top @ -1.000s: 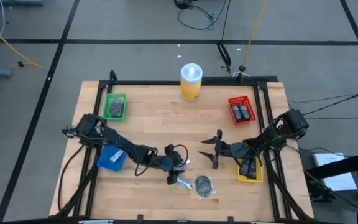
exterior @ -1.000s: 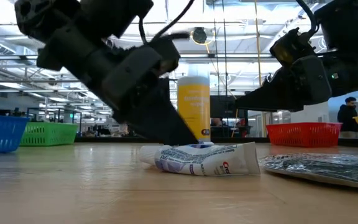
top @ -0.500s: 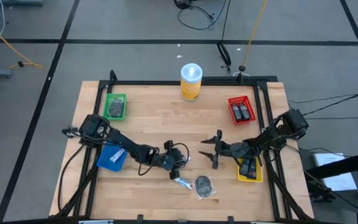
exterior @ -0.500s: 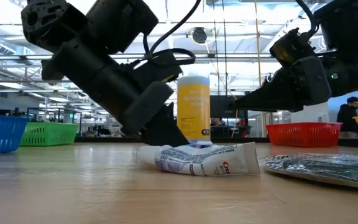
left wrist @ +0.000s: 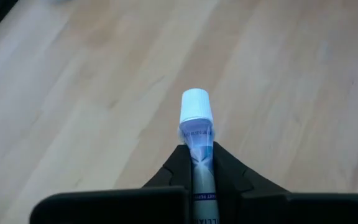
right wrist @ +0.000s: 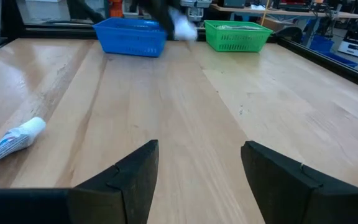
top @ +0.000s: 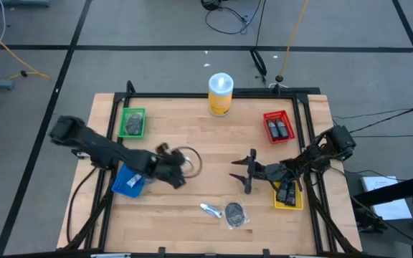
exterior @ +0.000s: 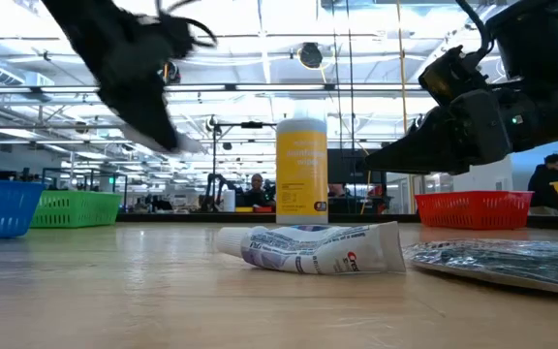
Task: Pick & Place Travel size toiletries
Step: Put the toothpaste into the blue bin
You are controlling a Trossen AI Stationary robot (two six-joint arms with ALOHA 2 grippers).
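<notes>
Right now the left gripper (top: 172,166) hangs above the table (top: 192,136), a little left of its middle and just beside the blue bin (top: 128,181) near the left edge. Its fingers (left wrist: 229,177) are pressed closed on a thin white tube (left wrist: 197,134), whose white cap sticks out past the fingertips over bare wood. In the low view this gripper (exterior: 168,136) is lifted clear of the tabletop.

A second white tube (top: 210,210) lies flat near the front edge of the table, roughly at its middle, with a round dark grey packet (top: 235,212) just beside it on the right. From table height the tube (exterior: 313,248) rests on its side, cap to the left, and the packet (exterior: 502,262) lies flat close to its crimped end.

The right gripper (top: 246,172) hovers right of the table's middle, its fingers (right wrist: 129,177) spread wide with nothing between them.

At the back edge stands a yellow canister (top: 221,94) with a white lid. A green bin (top: 133,122) sits toward the back left corner with grey items inside. A red bin (top: 278,126) toward the back right corner holds small black bottles, and a yellow bin (top: 288,195) by the right edge holds dark items too.
</notes>
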